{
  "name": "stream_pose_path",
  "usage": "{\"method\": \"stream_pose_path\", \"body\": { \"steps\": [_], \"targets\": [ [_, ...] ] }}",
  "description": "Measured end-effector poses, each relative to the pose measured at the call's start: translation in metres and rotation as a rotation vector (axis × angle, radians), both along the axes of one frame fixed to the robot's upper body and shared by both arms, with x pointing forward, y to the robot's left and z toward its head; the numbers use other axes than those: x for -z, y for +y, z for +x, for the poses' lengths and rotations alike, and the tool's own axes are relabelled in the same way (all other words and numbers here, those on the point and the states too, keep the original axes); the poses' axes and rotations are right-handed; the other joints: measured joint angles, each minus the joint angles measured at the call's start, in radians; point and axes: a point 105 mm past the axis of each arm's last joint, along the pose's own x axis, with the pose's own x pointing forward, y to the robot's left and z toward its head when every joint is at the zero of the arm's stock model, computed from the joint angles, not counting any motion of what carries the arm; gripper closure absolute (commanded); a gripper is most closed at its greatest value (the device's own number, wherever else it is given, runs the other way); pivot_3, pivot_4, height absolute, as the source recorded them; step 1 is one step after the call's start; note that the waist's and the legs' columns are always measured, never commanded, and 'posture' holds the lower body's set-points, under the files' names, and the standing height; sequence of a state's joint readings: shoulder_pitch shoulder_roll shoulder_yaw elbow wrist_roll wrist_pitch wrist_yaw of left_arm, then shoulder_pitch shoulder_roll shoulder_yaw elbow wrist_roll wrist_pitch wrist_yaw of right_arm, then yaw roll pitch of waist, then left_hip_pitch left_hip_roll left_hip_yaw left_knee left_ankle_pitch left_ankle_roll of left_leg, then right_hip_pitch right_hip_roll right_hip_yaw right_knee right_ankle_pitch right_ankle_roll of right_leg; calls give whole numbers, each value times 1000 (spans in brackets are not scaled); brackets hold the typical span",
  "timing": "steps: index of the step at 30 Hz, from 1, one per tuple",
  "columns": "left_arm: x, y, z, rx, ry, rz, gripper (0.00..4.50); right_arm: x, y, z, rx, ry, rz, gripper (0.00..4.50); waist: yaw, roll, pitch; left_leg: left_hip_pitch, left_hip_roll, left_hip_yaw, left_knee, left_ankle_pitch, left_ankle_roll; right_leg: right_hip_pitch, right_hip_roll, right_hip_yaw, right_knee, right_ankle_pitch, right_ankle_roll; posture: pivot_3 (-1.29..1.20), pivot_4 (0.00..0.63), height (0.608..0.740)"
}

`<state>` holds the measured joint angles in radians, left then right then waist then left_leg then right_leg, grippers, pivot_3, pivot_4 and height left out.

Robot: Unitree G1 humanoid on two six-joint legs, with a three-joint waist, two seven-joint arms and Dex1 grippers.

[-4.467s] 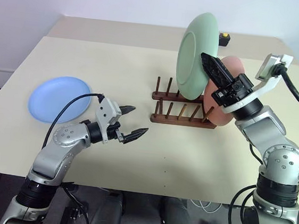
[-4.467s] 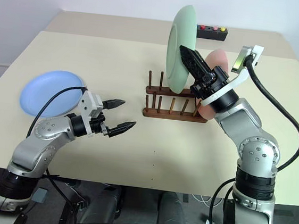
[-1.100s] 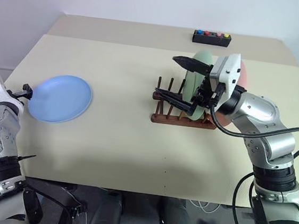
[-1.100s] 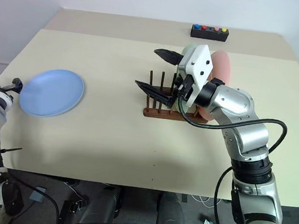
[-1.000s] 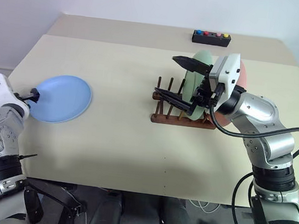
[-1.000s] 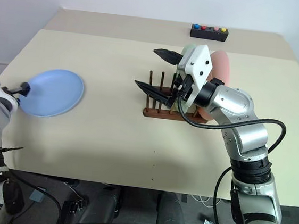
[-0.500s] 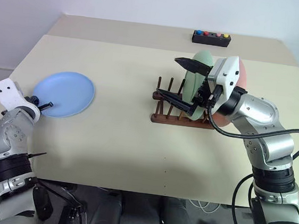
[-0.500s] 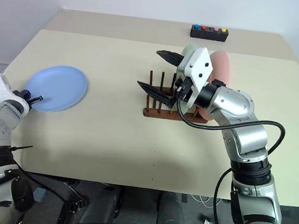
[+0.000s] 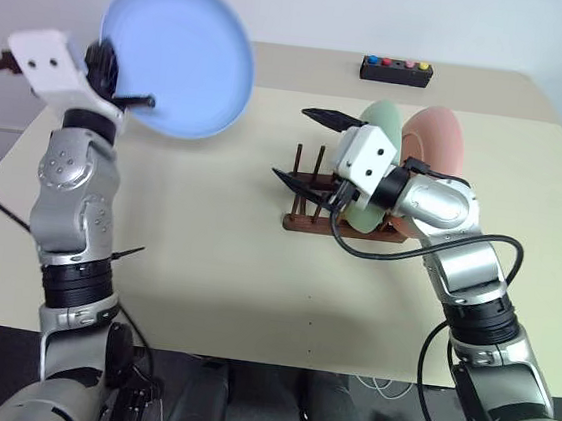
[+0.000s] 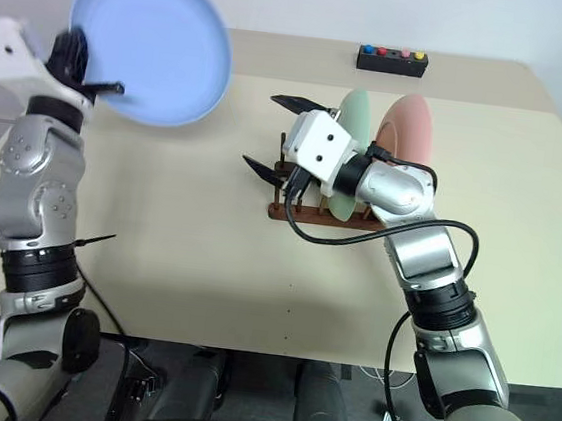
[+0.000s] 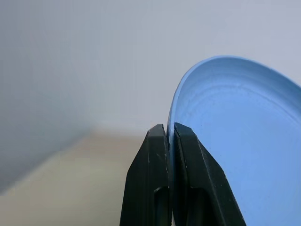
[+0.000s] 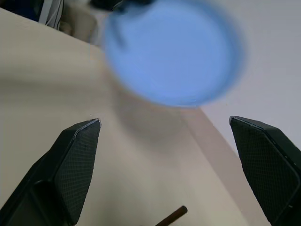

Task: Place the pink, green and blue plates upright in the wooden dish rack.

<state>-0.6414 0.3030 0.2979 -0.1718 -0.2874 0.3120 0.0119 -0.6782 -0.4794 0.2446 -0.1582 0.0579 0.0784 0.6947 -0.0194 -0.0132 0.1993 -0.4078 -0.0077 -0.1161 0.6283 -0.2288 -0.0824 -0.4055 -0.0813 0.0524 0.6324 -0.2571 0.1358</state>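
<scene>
My left gripper point(image 11: 170, 136) is shut on the rim of the light blue plate point(image 9: 176, 59), holding it high above the table's left side, tilted nearly upright. In the dark wooden dish rack point(image 9: 340, 225) the green plate point(image 9: 380, 130) and the pink plate point(image 9: 436, 146) stand upright side by side. The green one is to the left of the pink one. My right gripper point(image 9: 300, 145) hangs just left of the rack, open wide and empty, its fingers pointing toward the blue plate point(image 12: 171, 56).
A small black box with coloured buttons point(image 9: 397, 71) sits at the far edge of the beige table point(image 9: 216, 254). Free pegs of the rack point(image 9: 301, 162) stand to the left of the green plate.
My left gripper has shut on the blue plate's rim and lifted it off the table, up and to the right. The right gripper has rolled and shifted slightly left, now open.
</scene>
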Motion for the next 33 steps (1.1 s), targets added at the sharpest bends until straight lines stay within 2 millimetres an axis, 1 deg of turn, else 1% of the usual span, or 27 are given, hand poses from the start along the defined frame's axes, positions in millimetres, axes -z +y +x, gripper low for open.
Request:
{"method": "stream_pose_path", "body": {
  "steps": [2, 4, 7, 11, 14, 16, 18, 21, 24, 26, 31, 33],
  "targets": [
    [0, -27, 1, 51, -6, 62, 4461, 0, 4, 3, 19, -75, -42, 0, -2, 0, 0, 0, 0, 0, 0, 0, 0, -1, 0, 0, 0, 0, 0, 0, 150, 734],
    [0, -46, 0, 92, -9, 100, 4461, 0, 8, 4, 30, -152, -82, 0, -2, 0, 0, 0, 0, 0, 0, 0, 0, -1, 0, 0, 0, 0, 0, 0, 150, 734],
    [-1, -58, -2, 120, -17, 113, 4461, 2, 10, 8, 51, -240, -135, 0, -1, 0, 0, 0, 0, 0, 0, 0, 0, -1, 0, 0, 0, 0, 0, 0, 150, 734],
    [-3, -67, -4, 139, -26, 117, 4461, 5, 10, 12, 66, -292, -169, 0, 1, 0, 0, 0, 0, 0, 0, 0, 0, 0, 0, 0, 0, 0, 0, 0, 150, 734],
    [-3, -83, -8, 194, -31, 97, 4461, 8, 14, 15, 69, -328, -212, 0, 1, 0, 0, 0, 0, 0, 0, 0, 0, 0, 0, 0, 0, 0, 0, 0, 150, 734],
    [-4, -93, -11, 236, -42, 97, 4500, 11, 19, 16, 61, -340, -227, 539, 1, 0, 0, 0, 0, 0, 0, 0, 0, 0, 0, 0, 0, 0, 0, 0, 150, 734],
    [-7, -98, -14, 259, -50, 101, 4500, 14, 19, 17, 63, -347, -242, 1352, 1, 0, 0, 0, 0, 0, 0, 0, 0, 0, 0, 0, 0, 0, 0, 0, 150, 734],
    [-8, -98, -14, 261, -46, 99, 4500, 18, 17, 21, 77, -355, -261, 2812, 0, 0, 0, 0, 0, 0, 0, 0, 0, 0, 0, 0, 0, 0, 0, 0, 150, 734],
    [-7, -93, -13, 250, -36, 85, 4500, 18, 17, 21, 80, -374, -266, 4409, 0, 0, 0, 0, 0, 0, 0, 0, 0, 0, 0, 0, 0, 0, 0, 0, 150, 734],
    [-7, -88, -12, 240, -31, 74, 4500, 15, 18, 20, 77, -400, -269, 4463, 0, 0, 0, 0, 0, 0, 0, 0, 0, 0, 0, 0, 0, 0, 0, 0, 150, 734],
    [-7, -88, -12, 247, -32, 61, 4500, 15, 19, 20, 79, -425, -284, 4463, 2, 0, 0, 0, 0, 0, 1, 0, 0, 0, 0, 0, 0, 0, 0, 0, 150, 734],
    [-7, -88, -12, 256, -33, 39, 3827, 16, 19, 20, 79, -432, -286, 4500, 2, 0, 0, 0, 0, 0, 1, 0, 0, 0, 0, 0, 0, 0, 0, 0, 150, 734]
  ]
}}
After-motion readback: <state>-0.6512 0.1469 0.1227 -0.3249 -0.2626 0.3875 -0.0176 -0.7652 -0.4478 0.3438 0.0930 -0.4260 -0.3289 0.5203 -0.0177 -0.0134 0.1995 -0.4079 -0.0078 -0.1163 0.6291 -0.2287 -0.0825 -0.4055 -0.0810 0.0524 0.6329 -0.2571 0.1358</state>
